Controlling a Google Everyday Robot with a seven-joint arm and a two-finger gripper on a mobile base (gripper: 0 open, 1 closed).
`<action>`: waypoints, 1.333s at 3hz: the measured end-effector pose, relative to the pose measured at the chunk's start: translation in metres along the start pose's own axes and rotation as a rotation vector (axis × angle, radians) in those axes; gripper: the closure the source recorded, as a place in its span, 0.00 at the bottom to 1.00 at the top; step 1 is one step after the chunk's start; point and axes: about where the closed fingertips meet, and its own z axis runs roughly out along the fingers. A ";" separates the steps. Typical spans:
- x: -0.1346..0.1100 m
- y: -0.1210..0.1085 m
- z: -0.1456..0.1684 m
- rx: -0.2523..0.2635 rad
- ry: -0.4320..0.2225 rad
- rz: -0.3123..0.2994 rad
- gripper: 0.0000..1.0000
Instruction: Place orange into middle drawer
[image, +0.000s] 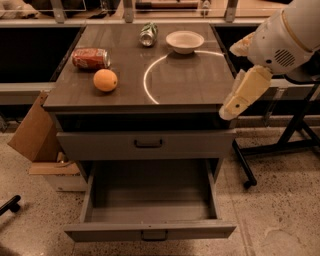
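Gripper (234, 104): out past the right edge of the cabinet top (195, 85), hanging off the white arm (285, 40) at upper right. Cream-coloured, angled down and to the left, tip just beside the top's front right corner, about level with that edge. Spread or pressed together: spread. Well apart from the orange, clear across the top from it.

Orange (105, 80): sitting on the cabinet top, left half, towards the front edge. Red soda can (90, 58) on its side just behind it, near but not touching.

Further back: second can (148, 35), silvery, also lying down, close to the rear edge. White bowl (184, 41) upright just to the right of that can. Bright curved reflection (148, 75) across the middle of the top, arcing from beside the bowl towards the front.

Upper drawer (100, 145): closed, dark bar handle centred on the front.

Middle drawer (110, 232): directly below, pulled out, plain grey interior in full view, small handle on the flat front.

Left of the cabinet: cardboard box (30, 132) leaning at floor level. Right: black stand legs (280, 145) on the speckled floor (280, 215), behind and below the gripper.
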 end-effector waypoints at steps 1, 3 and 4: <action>-0.013 -0.009 0.020 0.001 -0.025 -0.007 0.00; -0.061 -0.029 0.088 0.053 -0.074 0.011 0.00; -0.081 -0.038 0.119 0.109 -0.124 0.061 0.00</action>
